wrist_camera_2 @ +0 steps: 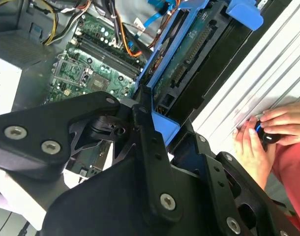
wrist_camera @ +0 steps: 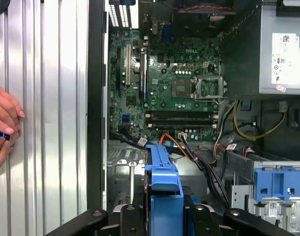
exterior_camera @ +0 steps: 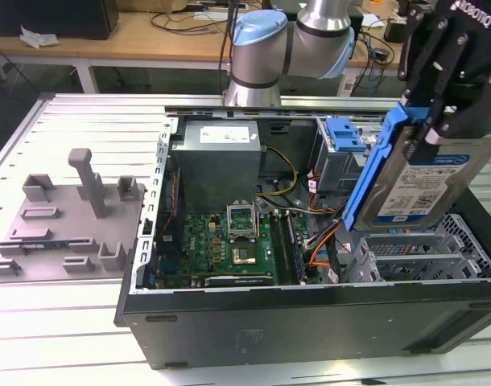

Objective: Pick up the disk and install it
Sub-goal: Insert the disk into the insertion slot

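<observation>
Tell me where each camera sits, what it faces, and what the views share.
Exterior view: off the arm, above the open computer case, looking down in; shows the arm and the gripper clamping the disk.
Second wrist view: on the arm, looking past the gripper along the disk to the motherboard.
First wrist view: on the arm, looking over the gripper and disk into the case.
Both wrist views share the disk, the motherboard and a person's hand beside the case.

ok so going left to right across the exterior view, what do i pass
grey fixture plate → power supply box → yellow wires → disk, gripped in the gripper above the open computer case
</observation>
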